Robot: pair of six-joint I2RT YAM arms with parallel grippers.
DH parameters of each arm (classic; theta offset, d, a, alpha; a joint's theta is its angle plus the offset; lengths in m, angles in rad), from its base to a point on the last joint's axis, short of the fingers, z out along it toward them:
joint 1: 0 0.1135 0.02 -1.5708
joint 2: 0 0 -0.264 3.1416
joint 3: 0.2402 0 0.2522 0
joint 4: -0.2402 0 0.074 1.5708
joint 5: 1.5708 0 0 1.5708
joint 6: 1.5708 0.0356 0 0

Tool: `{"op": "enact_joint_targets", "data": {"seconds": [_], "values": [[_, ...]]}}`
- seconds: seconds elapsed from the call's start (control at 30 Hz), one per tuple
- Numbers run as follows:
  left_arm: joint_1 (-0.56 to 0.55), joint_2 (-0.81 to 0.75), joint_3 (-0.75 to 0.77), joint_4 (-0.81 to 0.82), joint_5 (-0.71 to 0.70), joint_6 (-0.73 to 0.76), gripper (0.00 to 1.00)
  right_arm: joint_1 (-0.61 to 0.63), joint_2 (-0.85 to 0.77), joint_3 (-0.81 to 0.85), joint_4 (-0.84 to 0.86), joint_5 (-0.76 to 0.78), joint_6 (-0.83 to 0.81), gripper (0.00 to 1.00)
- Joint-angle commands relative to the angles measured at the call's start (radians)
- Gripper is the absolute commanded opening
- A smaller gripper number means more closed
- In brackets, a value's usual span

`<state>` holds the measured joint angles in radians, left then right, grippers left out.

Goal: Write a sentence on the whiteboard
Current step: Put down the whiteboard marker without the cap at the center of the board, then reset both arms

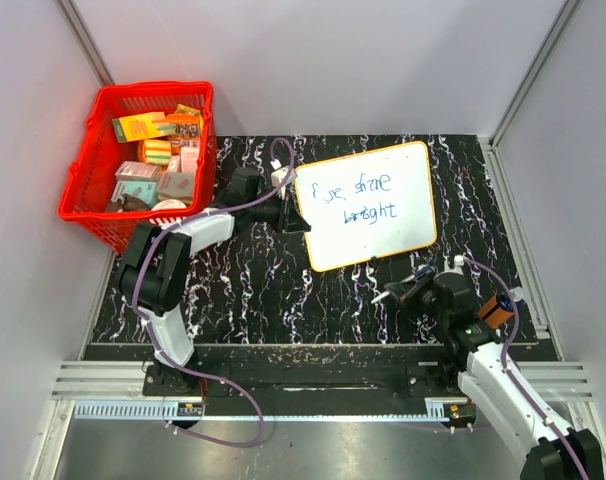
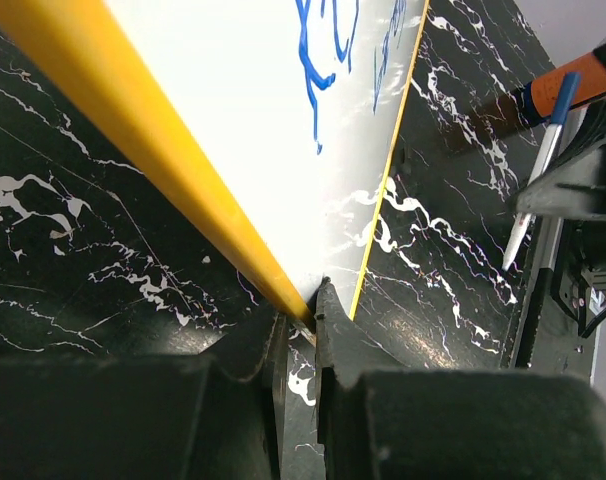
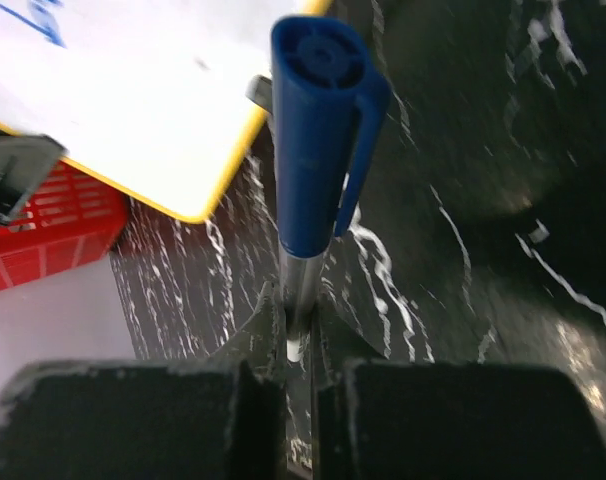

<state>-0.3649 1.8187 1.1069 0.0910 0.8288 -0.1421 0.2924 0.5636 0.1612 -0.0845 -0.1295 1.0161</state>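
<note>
Top external: whiteboard [image 1: 383, 235] held up over black marbled table [image 1: 253, 300], right of red basket [image 1: 83, 190]; blue sentence [image 1: 358, 198] on it in two lines. Left wrist: left gripper [image 2: 305, 325] pinching whiteboard's yellow-rimmed left edge, jaws nearly together. Right wrist: right gripper [image 3: 298, 335] pressed together on pen [image 3: 318, 130], blue cap end away from jaws; pen over table, near whiteboard's near edge, not touching.

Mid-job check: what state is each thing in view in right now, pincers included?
whiteboard: held up over the table, written on, rim pinched by the left pincer.
sentence: two rough blue lines across the board.
left pincer: shut on the whiteboard.
right pincer: shut on the marker.
marker: held clear of the board, blue cap on its far end.
red basket: upright, full of boxes.
</note>
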Motion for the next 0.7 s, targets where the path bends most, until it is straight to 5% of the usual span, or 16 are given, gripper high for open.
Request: {"op": "enact_joint_targets", "data": {"seconds": [0.0, 0.2, 0.23, 0.33, 0.47, 0.6, 0.67], "values": [[-0.006, -0.001, 0.018, -0.01, -0.148, 0.136, 0.0, -0.004, -0.057, -0.046, -0.161, -0.081, 0.139, 0.0], [-0.009, -0.004, 0.018, -0.01, -0.151, 0.136, 0.0, -0.004, -0.14, -0.118, -0.228, -0.073, 0.211, 0.23], [-0.011, -0.002, 0.016, -0.011, -0.154, 0.136, 0.0, -0.004, -0.148, -0.121, -0.233, -0.073, 0.211, 0.38], [-0.012, 0.001, 0.024, -0.017, -0.157, 0.136, 0.0, -0.004, -0.145, -0.117, -0.241, -0.071, 0.202, 0.61], [-0.017, -0.002, 0.024, -0.017, -0.163, 0.136, 0.0, -0.004, -0.12, -0.097, -0.244, -0.062, 0.181, 0.81], [-0.025, -0.004, 0.027, -0.017, -0.169, 0.136, 0.0, -0.004, -0.094, -0.065, -0.248, -0.044, 0.147, 0.99], [-0.031, -0.004, 0.028, -0.02, -0.174, 0.136, 0.0, -0.004, -0.09, -0.042, -0.248, -0.042, 0.112, 1.0]]}}
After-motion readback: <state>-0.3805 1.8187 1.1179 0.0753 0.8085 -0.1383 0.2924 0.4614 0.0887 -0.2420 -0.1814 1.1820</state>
